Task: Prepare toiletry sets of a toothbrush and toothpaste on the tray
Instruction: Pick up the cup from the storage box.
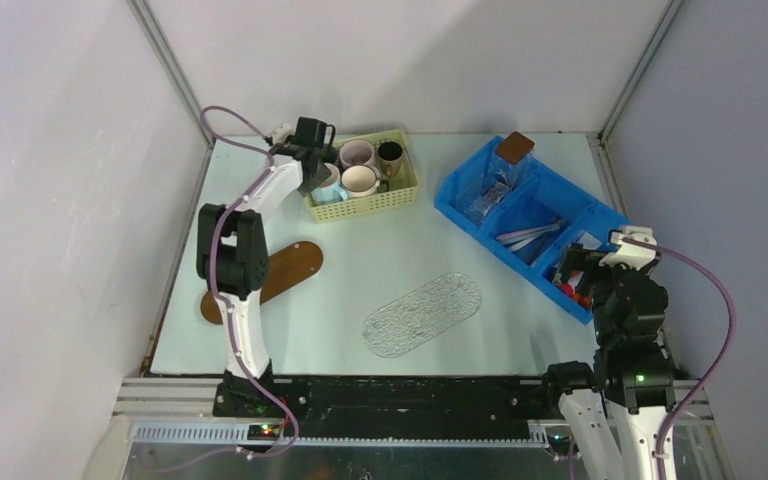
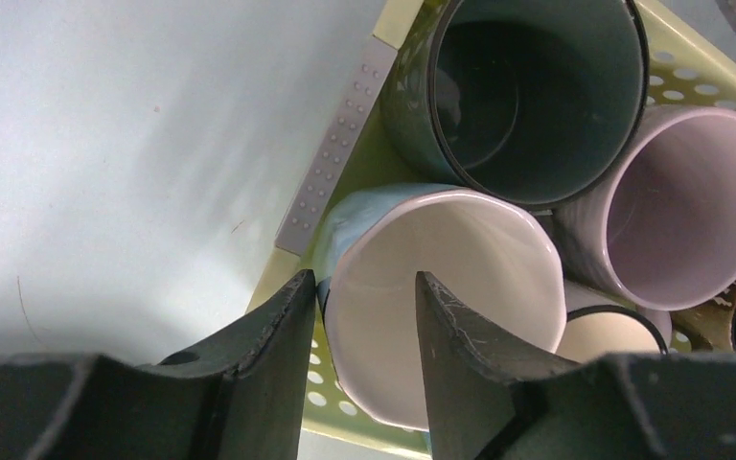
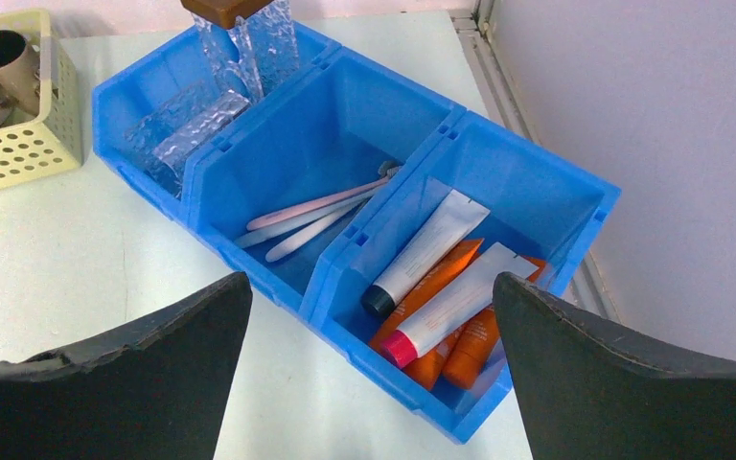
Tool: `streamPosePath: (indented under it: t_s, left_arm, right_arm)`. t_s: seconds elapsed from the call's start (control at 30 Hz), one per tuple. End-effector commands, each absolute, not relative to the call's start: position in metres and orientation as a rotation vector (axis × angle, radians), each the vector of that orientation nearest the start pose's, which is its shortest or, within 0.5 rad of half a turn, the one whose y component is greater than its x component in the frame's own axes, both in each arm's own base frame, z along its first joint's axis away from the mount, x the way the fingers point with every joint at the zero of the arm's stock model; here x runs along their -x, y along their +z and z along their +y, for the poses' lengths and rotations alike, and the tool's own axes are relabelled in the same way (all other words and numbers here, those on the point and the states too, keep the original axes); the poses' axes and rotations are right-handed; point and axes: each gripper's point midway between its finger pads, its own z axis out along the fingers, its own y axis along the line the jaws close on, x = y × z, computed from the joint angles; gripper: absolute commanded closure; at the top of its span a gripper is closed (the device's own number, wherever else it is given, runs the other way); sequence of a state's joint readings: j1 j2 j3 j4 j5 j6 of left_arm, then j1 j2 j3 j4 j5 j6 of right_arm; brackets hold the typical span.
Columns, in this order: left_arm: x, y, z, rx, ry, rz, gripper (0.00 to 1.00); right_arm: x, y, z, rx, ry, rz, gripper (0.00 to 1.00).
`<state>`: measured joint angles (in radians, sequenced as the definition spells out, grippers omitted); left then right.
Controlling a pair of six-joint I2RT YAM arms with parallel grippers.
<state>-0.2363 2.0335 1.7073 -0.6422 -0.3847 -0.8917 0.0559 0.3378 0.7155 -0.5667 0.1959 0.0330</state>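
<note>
Slim pink and white toothbrushes (image 3: 314,215) lie in the middle compartment of a blue bin (image 3: 249,120); they also show in the top view (image 1: 527,236). Orange and white toothpaste tubes (image 3: 455,297) lie in its near compartment (image 1: 570,287). My right gripper (image 3: 372,280) is wide open and empty, hovering well above the tubes (image 1: 578,268). My left gripper (image 2: 364,278) is open at the yellow basket (image 1: 368,205), its fingers straddling the wall of a pale blue mug (image 2: 450,278), one inside and one outside. A clear textured oval tray (image 1: 423,313) lies mid-table.
A wooden oval tray (image 1: 282,272) lies by the left arm. The basket (image 2: 398,19) holds several mugs: dark green (image 2: 527,86), pink (image 2: 690,206) and others. Clear glass pieces and a brown lid (image 1: 513,148) fill the bin's far compartment. Walls enclose the table.
</note>
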Motion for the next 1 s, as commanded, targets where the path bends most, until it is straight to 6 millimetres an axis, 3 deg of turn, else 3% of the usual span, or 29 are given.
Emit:
streamPosePath:
  t_s: [0.0,0.2,0.27,0.4,0.67,0.77,0.97]
  left_arm:
    - [-0.518,0.12,-0.089,0.946,-0.064,2.216,0.54]
    - [-0.52,0.126,-0.088,0.918,-0.073,2.21,0.73]
    - [-0.52,0.135,-0.088,0.901,-0.081,2.2,0.85]
    - [-0.517,0.158,-0.084,0.855,-0.081,2.171,0.98]
    - [-0.505,0.224,-0.08,0.741,-0.11,2.107,1.0]
    - [-0.492,0.248,-0.076,0.706,-0.11,2.091,1.0]
    - [-0.455,0.279,-0.064,0.64,-0.082,2.076,1.0]
  right_arm:
    - [-0.22,0.269,-0.023,-0.121,-0.125,1.717,0.01]
    - [-0.221,0.266,-0.023,-0.118,-0.128,1.721,0.01]
    - [-0.22,0.267,-0.023,-0.116,-0.127,1.717,0.01]
    - [-0.219,0.267,-0.022,-0.113,-0.123,1.712,0.01]
    - [-0.218,0.27,-0.019,-0.093,-0.113,1.685,0.01]
    - [-0.217,0.272,-0.017,-0.084,-0.103,1.678,0.01]
    - [-0.216,0.274,-0.012,-0.066,-0.085,1.666,0.01]
